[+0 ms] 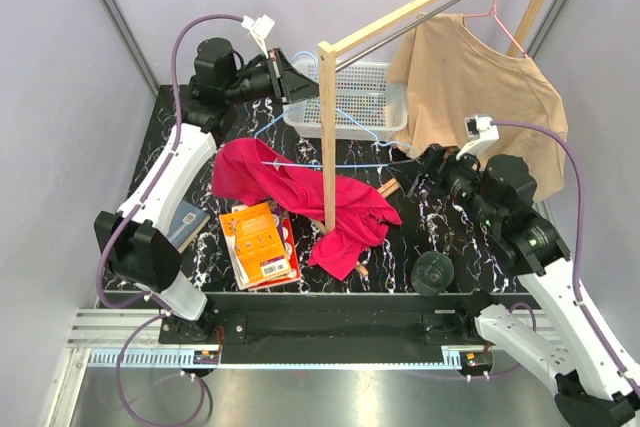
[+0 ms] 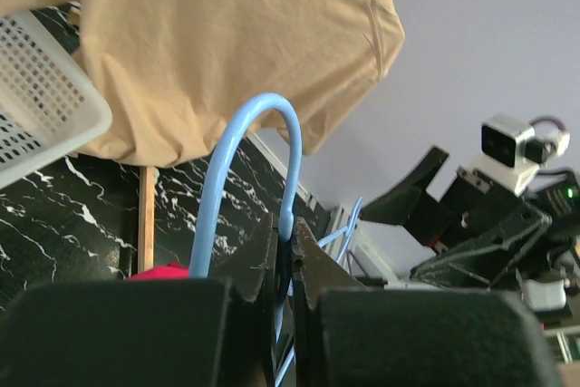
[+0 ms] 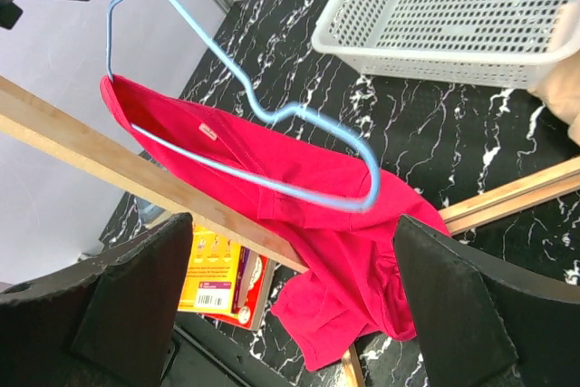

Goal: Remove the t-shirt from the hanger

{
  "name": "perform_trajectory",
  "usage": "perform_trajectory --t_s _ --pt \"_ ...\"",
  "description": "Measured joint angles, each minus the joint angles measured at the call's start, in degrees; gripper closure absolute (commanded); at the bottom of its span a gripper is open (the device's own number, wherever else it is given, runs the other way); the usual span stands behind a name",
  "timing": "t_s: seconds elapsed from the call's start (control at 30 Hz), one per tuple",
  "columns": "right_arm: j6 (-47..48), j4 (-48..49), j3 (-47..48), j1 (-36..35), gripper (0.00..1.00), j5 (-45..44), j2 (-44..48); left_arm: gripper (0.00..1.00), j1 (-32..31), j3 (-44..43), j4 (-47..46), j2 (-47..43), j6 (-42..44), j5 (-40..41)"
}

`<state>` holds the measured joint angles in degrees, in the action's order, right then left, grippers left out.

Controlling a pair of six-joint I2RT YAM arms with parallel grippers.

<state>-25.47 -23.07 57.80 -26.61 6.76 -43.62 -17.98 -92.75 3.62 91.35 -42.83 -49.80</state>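
Fabric of the red t-shirt (image 1: 290, 192) is lying mostly heaped on the black marble table (image 1: 430, 237), bunching around the foot of the upright wooden post (image 1: 328, 147). 1 corner of it is hanging from the left end of the blue wire hanger (image 3: 195, 41), which is tucked inside the cloth. The hanger's right end is curving bare above the shirt, and its lower wire is running across the top of the red cloth.

The left tool (image 2: 290, 242) is gripping the hanger at the hook, its 2 fingers pressed together on the wire, holding it up beside the white basket (image 1: 370, 97) at the far side of the table. The right tool (image 1: 415, 172) is hovering near the hanger's bare end with its fingers spread as wide as they go, and it is holding nothing.

A tan t-shirt (image 1: 470, 87) is hanging on a pink hanger (image 1: 505, 7) from the rail at the far right. An orange book (image 1: 260, 242) is lying on the table, just beside the red shirt on its near left side.
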Motion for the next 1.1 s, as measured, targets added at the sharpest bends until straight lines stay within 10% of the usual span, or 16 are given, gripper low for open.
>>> perform_trajectory --t_s 0.2,0.5,0.7,0.9,1.1 --pt "0.44 -0.61 0.63 0.00 0.05 2.89 -3.74 1.00 -0.04 0.57 0.79 0.00 1.62 -4.50" --pt "3.19 -0.11 0.79 0.04 0.58 13.66 -5.81 1.00 -0.70 0.55 0.52 0.00 2.95 -9.55" --pt "3.21 1.92 0.13 0.11 0.62 17.88 -5.97 1.00 -1.53 0.17 -0.74 0.33 2.75 -10.23" --pt "3.54 2.84 -1.33 0.11 1.00 19.04 -6.08 1.00 -3.69 -0.57 -3.82 1.90 1.84 -9.92" --pt "4.39 3.39 -1.46 -0.07 1.00 19.61 -4.35 0.59 -4.09 -0.63 -5.01 3.72 -0.33 -9.31"
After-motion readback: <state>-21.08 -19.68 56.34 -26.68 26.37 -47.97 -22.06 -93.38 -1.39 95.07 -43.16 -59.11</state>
